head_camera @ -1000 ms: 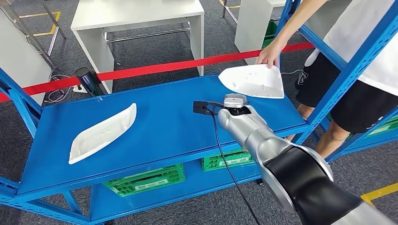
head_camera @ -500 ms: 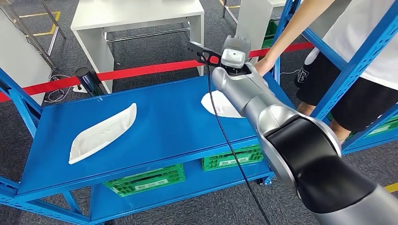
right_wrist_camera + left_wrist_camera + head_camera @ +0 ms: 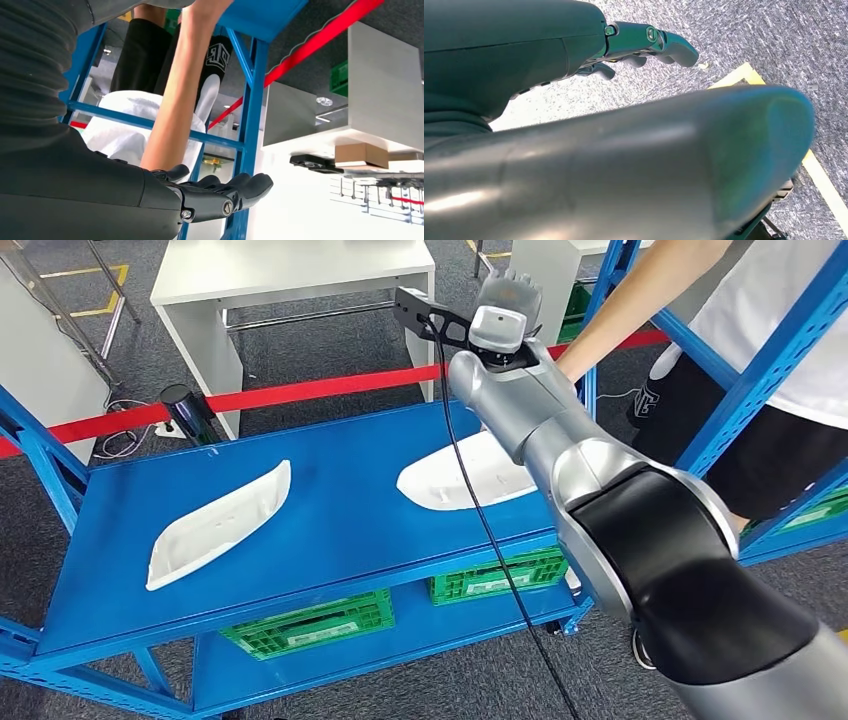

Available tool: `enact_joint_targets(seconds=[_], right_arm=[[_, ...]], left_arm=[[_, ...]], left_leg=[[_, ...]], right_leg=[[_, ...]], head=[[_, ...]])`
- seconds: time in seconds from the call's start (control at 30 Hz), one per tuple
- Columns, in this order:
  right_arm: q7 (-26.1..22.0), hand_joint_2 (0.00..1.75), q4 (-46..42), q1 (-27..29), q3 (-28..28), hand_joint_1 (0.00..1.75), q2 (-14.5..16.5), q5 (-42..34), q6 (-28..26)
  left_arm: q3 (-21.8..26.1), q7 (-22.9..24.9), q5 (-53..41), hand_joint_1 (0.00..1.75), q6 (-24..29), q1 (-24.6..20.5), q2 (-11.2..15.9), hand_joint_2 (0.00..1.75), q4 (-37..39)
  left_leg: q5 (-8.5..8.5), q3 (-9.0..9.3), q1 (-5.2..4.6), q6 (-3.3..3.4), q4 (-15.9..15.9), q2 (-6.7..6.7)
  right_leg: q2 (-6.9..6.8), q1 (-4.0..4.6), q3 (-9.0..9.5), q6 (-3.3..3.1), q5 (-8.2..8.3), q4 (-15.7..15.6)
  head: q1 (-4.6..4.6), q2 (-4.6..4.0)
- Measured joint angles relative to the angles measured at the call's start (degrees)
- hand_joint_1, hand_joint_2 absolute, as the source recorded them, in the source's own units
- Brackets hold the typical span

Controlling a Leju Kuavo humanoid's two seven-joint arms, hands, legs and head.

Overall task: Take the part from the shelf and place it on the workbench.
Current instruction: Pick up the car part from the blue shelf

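Right hand (image 3: 508,292): raised above the far edge of the shelf (image 3: 330,510), beyond the red tape (image 3: 300,390); in the right wrist view (image 3: 220,192) its fingers lie stretched out side by side, slightly apart, with nothing in them. Silver right arm (image 3: 560,450): reaches up across the right part of the shelf, a black cable hanging from it.
Left hand (image 3: 644,42): hangs over grey carpet, fingers loosely extended and holding nothing.
Part (image 3: 450,478): white, curved shell, lying flat on the blue shelf near its right end, between the front and far edges, partly covered by the arm.
Second part (image 3: 215,525): white, elongated, on the left half of the shelf, well apart from the first.
Person (image 3: 760,370): stands just beyond the right end of the shelf, one forearm stretched down behind the robot arm toward the first part.
Green crates (image 3: 310,625): on the lower level, under the front edge.
White table (image 3: 290,280): behind the tape.
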Motion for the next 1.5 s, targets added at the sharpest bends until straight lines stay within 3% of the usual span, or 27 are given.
enact_joint_targets(seconds=[1.5], right_arm=[[-0.05, 1.75, 0.21, 8.43, -4.39, 0.0, -3.32, -0.07, 2.7]], left_arm=[[-0.92, 0.97, -0.82, 0.0, 0.0, -0.19, 0.0, 0.0, 0.0]], left_leg=[[-0.01, 0.0, 0.0, 0.01, 0.01, 0.01]], right_leg=[[0.0, 0.0, -0.01, 0.0, 0.0, -0.01]], head=[[0.0, 0.0]])
